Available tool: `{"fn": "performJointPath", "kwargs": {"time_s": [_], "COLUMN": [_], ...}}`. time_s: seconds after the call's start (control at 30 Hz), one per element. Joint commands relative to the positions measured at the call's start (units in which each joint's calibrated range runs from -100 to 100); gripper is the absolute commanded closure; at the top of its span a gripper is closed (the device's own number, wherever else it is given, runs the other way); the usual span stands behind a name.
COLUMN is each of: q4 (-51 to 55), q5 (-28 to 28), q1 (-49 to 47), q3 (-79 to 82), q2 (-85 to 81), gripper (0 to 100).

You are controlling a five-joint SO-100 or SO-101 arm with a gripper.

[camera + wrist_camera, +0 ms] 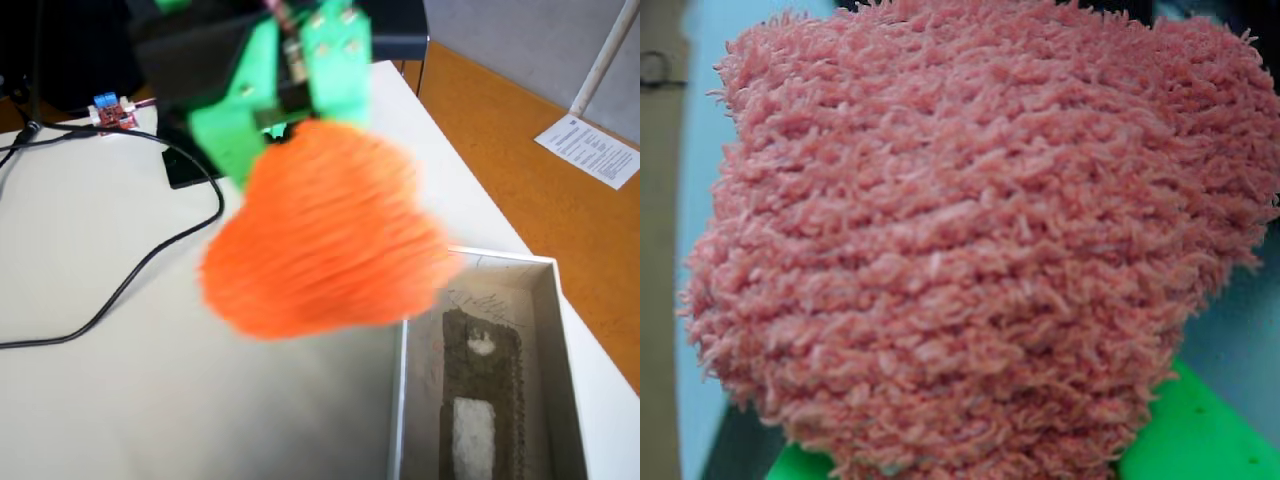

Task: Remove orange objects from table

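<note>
Your end effector [285, 140] grips the orange bundle [325, 235] above the counter [80, 390]; centre it over the white box [555, 330] before letting go.

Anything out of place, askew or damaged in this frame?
Nothing spilled. The green gripper holds the orange fuzzy bundle off the table, beside the white box. Two oddities: the box's inside is grey and scuffed, and the bundle looks pink in the wrist view, likely camera colour.
</note>
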Motion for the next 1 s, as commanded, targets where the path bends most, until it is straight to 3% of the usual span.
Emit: {"fn": "performJointPath", "kwargs": {"time_s": [0.0,0.2,0.5,0.97], "q4": [-10.86,-17.43,-41.18,-43.12], "q5": [2.25,5.03,10.01,9.28], "q1": [-4.64,-8.41,-6.41,-5.75], "q3": [-3.88,-4.07,1.84,4.56], "q2": [3.22,11.52,24.37,25.88], "gripper": [100,100,100,100]}}
